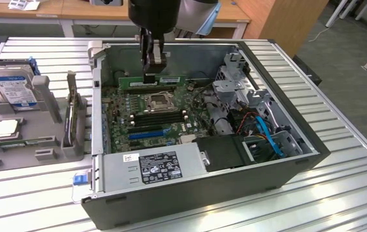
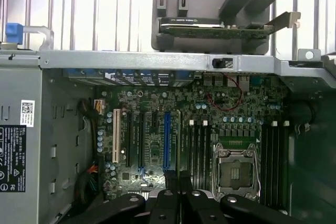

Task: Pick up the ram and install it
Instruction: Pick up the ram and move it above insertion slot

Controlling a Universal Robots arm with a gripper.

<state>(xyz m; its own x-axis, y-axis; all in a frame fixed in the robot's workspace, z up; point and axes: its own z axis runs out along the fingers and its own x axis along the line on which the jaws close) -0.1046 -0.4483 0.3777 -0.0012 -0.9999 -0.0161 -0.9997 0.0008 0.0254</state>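
Note:
The ram [image 1: 170, 80] is a thin green stick with a white label. It hangs level above the back of the motherboard inside the open computer case [image 1: 299, 164]. My gripper [image 1: 150, 73] comes straight down from above and is shut on the stick near its middle. Below it lie the CPU socket [image 1: 157, 100] and the black empty memory slots [image 1: 157, 116]. In the wrist view my dark fingers [image 2: 169, 178] point at the board between the blue slot [image 2: 168, 140] and the memory slots [image 2: 199, 145], beside the socket [image 2: 236, 169]. The stick is seen edge-on there and is hard to make out.
A grey fixture [image 1: 25, 133] on the exterior view's left holds a hard drive [image 1: 12, 87], a chip [image 1: 6, 128] and an upright card [image 1: 73, 116]. The power supply [image 1: 151, 166] fills the case's near corner. Drive cages and blue cables [image 1: 270, 137] crowd the case's right side.

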